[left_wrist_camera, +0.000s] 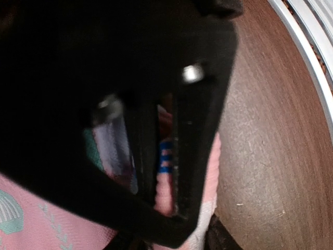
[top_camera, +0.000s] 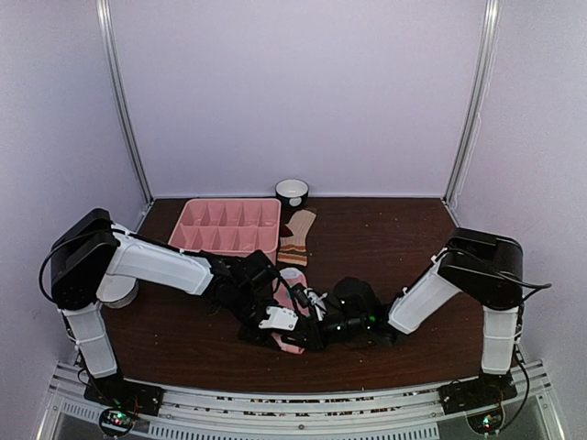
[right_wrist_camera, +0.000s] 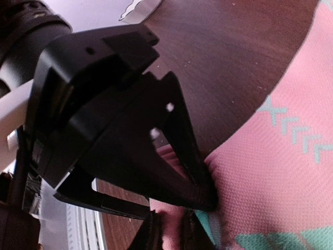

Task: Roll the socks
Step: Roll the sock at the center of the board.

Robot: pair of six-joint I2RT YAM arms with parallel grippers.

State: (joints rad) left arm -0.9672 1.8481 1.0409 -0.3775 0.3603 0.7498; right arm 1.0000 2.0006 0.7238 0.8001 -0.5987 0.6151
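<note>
The pink sock (top_camera: 293, 279) with teal and white patches lies on the table's near middle, mostly under both grippers. My left gripper (top_camera: 278, 320) and right gripper (top_camera: 315, 314) meet over it, tips almost touching. In the left wrist view my left gripper (left_wrist_camera: 171, 240) holds the sock's pink and white edge (left_wrist_camera: 210, 172); the right gripper's black fingers (left_wrist_camera: 197, 130) are opening just above. In the right wrist view my right gripper (right_wrist_camera: 174, 233) is opening around pink fabric (right_wrist_camera: 270, 177), beside the left gripper's fingers (right_wrist_camera: 182, 156). The tan striped sock (top_camera: 298, 236) lies flat farther back.
A pink divided tray (top_camera: 229, 225) stands at the back left, touching the tan sock's side. A small white bowl (top_camera: 292, 191) sits against the back wall. A white round object (top_camera: 120, 292) lies under the left arm. Brown table (top_camera: 404, 238) on the right.
</note>
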